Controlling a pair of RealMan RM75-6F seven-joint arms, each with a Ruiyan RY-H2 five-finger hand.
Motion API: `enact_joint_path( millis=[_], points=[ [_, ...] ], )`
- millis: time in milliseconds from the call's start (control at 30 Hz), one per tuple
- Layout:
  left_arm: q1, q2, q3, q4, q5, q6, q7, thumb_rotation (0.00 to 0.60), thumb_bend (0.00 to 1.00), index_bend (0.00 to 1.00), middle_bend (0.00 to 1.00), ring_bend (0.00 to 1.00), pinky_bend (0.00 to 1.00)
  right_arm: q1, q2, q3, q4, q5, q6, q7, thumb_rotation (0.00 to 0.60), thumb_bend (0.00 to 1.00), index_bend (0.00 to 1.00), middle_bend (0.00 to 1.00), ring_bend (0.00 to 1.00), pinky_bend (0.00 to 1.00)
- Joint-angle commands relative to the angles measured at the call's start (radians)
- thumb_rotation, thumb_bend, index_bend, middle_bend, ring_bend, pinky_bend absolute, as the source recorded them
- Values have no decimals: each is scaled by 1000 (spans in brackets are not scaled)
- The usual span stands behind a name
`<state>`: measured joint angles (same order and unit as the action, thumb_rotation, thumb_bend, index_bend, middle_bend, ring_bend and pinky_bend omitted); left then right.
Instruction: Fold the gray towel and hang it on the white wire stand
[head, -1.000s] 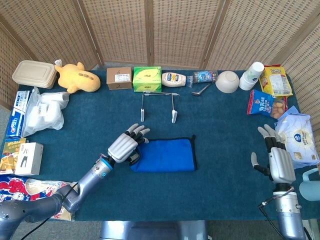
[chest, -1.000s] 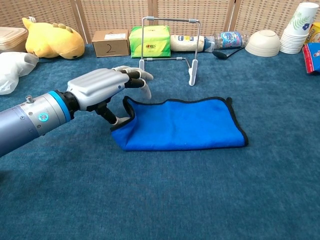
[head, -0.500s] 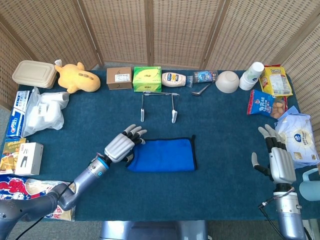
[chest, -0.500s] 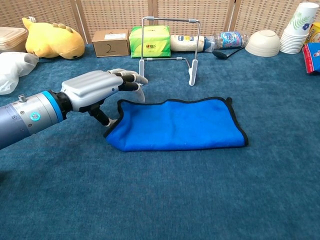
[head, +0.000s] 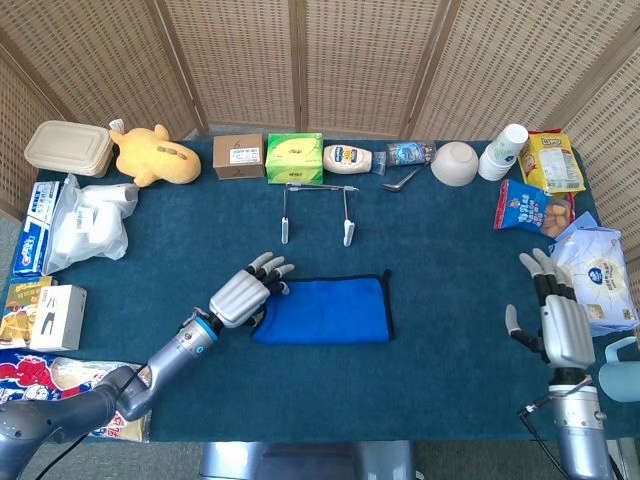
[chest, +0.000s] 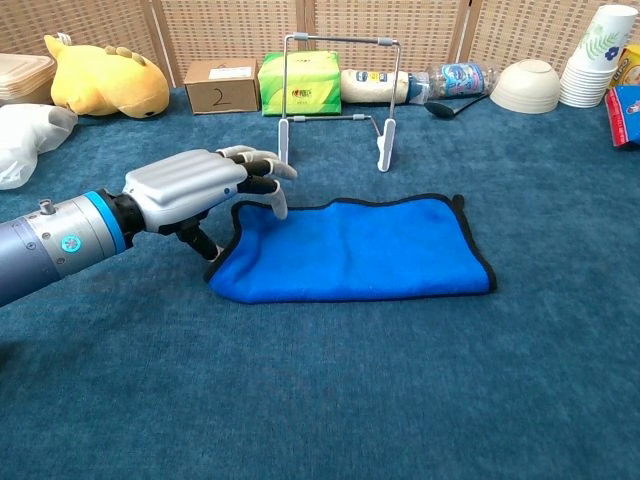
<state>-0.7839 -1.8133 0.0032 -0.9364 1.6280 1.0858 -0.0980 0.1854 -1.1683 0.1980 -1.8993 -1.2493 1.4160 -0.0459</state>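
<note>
Since a second ago, my left hand (chest: 195, 185) has drawn the towel's left end a little toward the table's left edge, so the cloth lies slightly longer and flatter than it did. Its thumb sits low at the towel's near-left corner and its fingers (chest: 262, 160) arch over the left hem; it looks like a pinch on that corner, though the chest view does not show the contact plainly enough for me to be sure. The towel (head: 325, 310), which shows blue in both views, lies already doubled, flat on the table near the middle, a bit toward the front edge. The white wire stand (chest: 338, 90) stands upright behind it, toward the back edge, well apart from the cloth and just in front of the green tissue box (head: 294, 157). My right hand (head: 560, 325) waits near the right edge with its fingers spread, holding nothing, close to a white packet (head: 600, 280). I judge I am at the folding and straightening step, with hanging not yet begun. Next I would need a firm hold on this left end, then a lift that carries it over the stand's top bar without the fold falling open.
</note>
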Motion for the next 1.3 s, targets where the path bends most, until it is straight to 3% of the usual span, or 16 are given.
enact_joint_path(
  millis=[33, 167, 367, 600, 1100, 1300],
  points=[
    [-4, -9, 4, 18, 16, 17, -21, 600, 459, 404, 168, 0, 0, -3, 2, 0, 1, -1, 2, 5, 600, 483, 38, 0, 0, 0],
    [-9, -9, 11, 25, 23, 13, -30, 600, 558, 470, 185, 0, 0, -4, 4, 1, 2, -3, 2, 11, 600, 481, 38, 0, 0, 0],
    [-12, 4, 8, 17, 24, 19, -34, 600, 624, 501, 193, 0, 0, -7, 8, 3, -1, -2, 4, 14, 600, 483, 38, 0, 0, 0],
    [-12, 26, -2, -10, 23, 38, -36, 600, 644, 546, 211, 13, 0, -9, 6, 6, -1, 1, 8, 19, 600, 482, 39, 0, 0, 0],
    [34, 129, -24, -176, -7, 97, -35, 600, 645, 659, 284, 70, 0, -9, 0, 9, 12, 0, 4, 34, 600, 480, 38, 0, 0, 0],
    [32, 153, -50, -234, -19, 104, -36, 600, 645, 709, 355, 157, 0, -11, -3, 9, 19, -3, 5, 44, 600, 479, 39, 0, 0, 0]
  ],
)
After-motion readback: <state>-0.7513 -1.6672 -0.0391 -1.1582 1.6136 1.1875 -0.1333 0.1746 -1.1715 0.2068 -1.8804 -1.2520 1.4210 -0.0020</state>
